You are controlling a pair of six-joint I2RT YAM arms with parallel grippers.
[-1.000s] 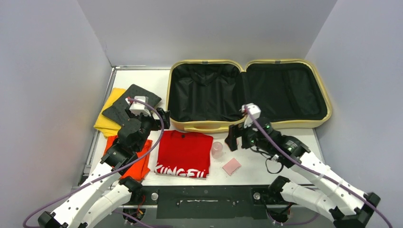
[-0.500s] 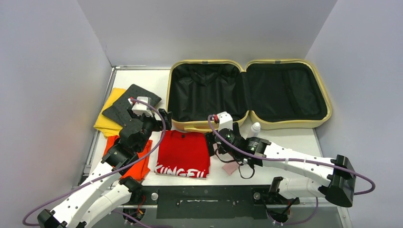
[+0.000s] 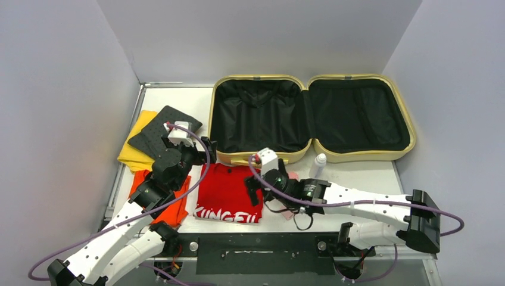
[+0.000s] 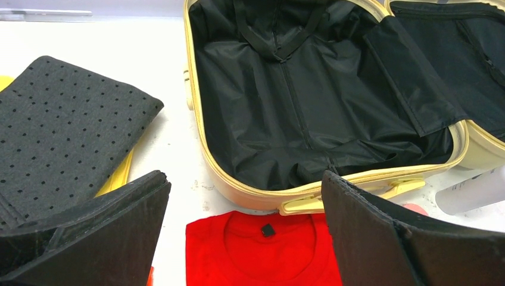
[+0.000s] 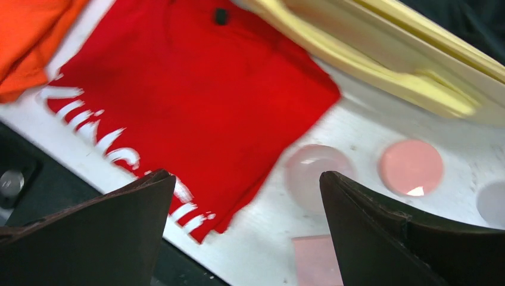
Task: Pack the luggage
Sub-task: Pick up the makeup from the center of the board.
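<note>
The luggage lies open at the back of the table, pale yellow shell, black lining, both halves empty. It also shows in the left wrist view and the right wrist view. A folded red shirt with white letters lies just in front of it. My left gripper is open and empty, above the shirt's collar and the luggage's near left corner. My right gripper is open and empty, low over the red shirt's right edge.
A black dotted cloth lies on a yellow cloth at the left, an orange cloth in front of them. A white bottle, a clear cup, a pink round lid and a pink square lie right of the shirt.
My right arm has swung left from in front of the luggage to the red shirt's right edge, uncovering the white bottle. My left gripper has edged slightly right.
</note>
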